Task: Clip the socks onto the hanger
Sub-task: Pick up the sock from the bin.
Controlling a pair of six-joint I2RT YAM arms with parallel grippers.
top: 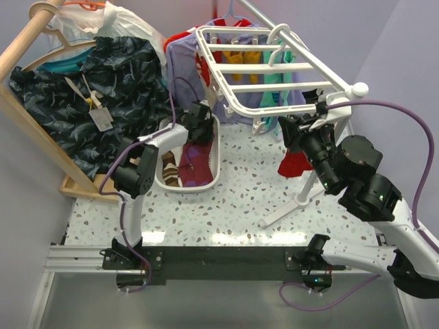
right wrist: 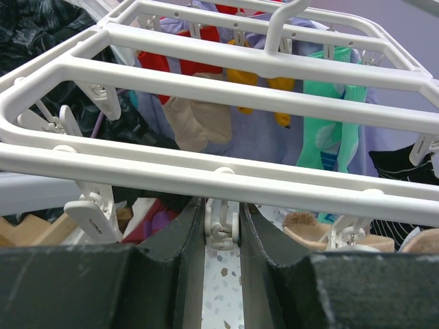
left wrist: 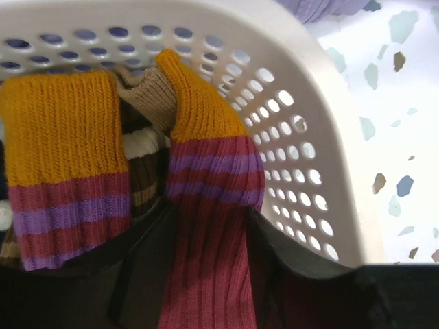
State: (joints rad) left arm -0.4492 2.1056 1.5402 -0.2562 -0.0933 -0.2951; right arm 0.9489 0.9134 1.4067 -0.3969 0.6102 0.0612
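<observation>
My left gripper [left wrist: 209,236] is closing on a maroon sock [left wrist: 212,178] with purple stripes and a mustard cuff, inside the white basket [left wrist: 309,116]. Its twin [left wrist: 65,205] lies to the left, and a brown sock with cream stripes [left wrist: 140,147] lies between them. In the top view the left gripper [top: 197,122] is over the basket [top: 214,179]. My right gripper [right wrist: 221,221] is shut on a small white clip [right wrist: 221,229] that hangs under the near bar of the white hanger [right wrist: 240,75]. In the top view the right gripper [top: 291,130] is at the front edge of the hanger [top: 260,68].
Several other socks, among them green [right wrist: 329,137], mustard and beige, hang from clips at the back of the hanger. A red sock [top: 295,163] hangs near the right gripper. A dark shirt [top: 89,103] hangs on a wooden rail [top: 27,34] at the left. The hanger's stand [top: 288,205] rests on the table.
</observation>
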